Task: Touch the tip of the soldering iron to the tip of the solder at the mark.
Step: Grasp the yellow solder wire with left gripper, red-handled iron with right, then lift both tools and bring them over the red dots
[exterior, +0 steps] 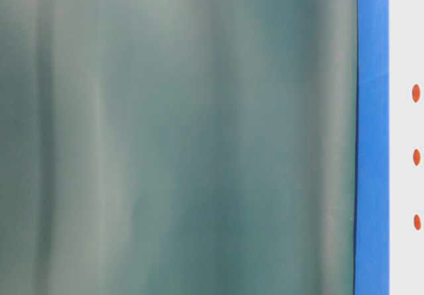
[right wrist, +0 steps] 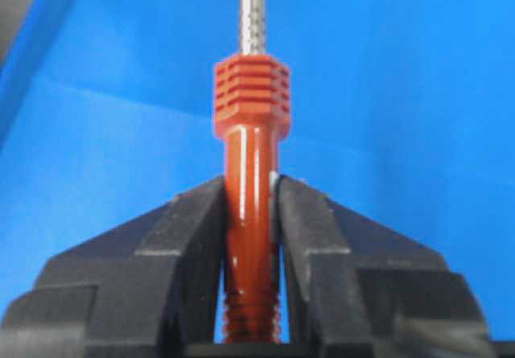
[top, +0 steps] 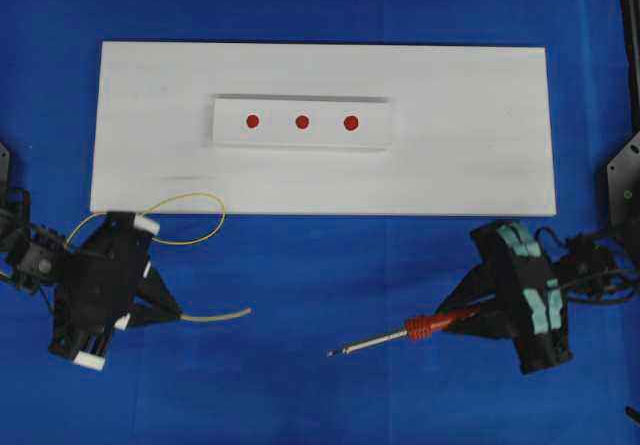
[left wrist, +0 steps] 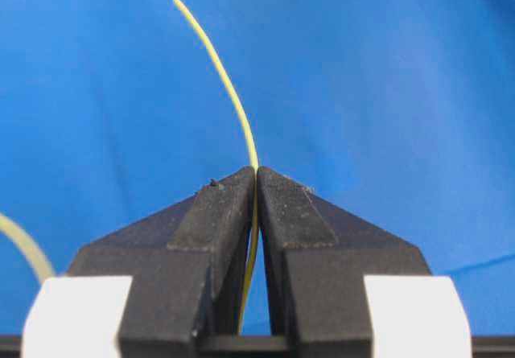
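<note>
Both picked up, neither yet brought to the white board (top: 480, 85). Left gripper (left wrist: 256, 171) clamped shut on the solder (left wrist: 229, 92), its free end jutting out over blue cloth (top: 320, 285). Right gripper (right wrist: 249, 189) pinched tight on the soldering iron (right wrist: 251, 92), tip aimed leftward, well apart from the wire. Next, probably: carry both tips together over a red mark (top: 302, 122).

Glossy red plastic soldering iron (right wrist: 251, 173) handle, ridged metal shaft; matt black fingers (right wrist: 189, 237).
</note>
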You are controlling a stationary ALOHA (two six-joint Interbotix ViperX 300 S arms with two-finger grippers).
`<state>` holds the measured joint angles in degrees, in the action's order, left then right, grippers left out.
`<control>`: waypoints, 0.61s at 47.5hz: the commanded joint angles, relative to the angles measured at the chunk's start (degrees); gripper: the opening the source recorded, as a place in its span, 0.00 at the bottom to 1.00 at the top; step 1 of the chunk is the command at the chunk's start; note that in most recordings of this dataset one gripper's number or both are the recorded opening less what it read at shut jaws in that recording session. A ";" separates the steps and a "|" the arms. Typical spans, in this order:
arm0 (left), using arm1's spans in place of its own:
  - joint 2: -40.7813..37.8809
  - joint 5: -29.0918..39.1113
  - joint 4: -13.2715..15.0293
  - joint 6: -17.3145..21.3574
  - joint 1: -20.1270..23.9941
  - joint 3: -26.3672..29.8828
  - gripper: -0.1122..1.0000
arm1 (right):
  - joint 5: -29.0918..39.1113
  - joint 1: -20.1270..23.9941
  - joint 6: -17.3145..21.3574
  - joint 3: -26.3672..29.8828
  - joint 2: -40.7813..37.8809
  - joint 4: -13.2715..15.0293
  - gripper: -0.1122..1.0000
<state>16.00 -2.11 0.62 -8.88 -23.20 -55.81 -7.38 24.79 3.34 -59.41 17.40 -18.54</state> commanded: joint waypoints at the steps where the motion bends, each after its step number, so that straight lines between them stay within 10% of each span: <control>1: 3.96 5.27 -0.26 0.00 2.37 2.90 0.11 | 7.91 -3.52 -2.20 2.90 5.01 0.26 0.16; 14: 8.00 14.06 -0.44 0.53 12.92 5.98 0.11 | 25.75 -17.05 -5.45 8.26 12.22 6.77 0.16; 29: 7.12 19.60 -0.88 3.16 26.89 7.47 0.11 | 28.13 -31.11 -5.36 11.07 9.76 14.06 0.16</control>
<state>22.85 16.61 0.00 -6.59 0.79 -49.92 20.92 -3.96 -1.93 -50.36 27.86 -5.54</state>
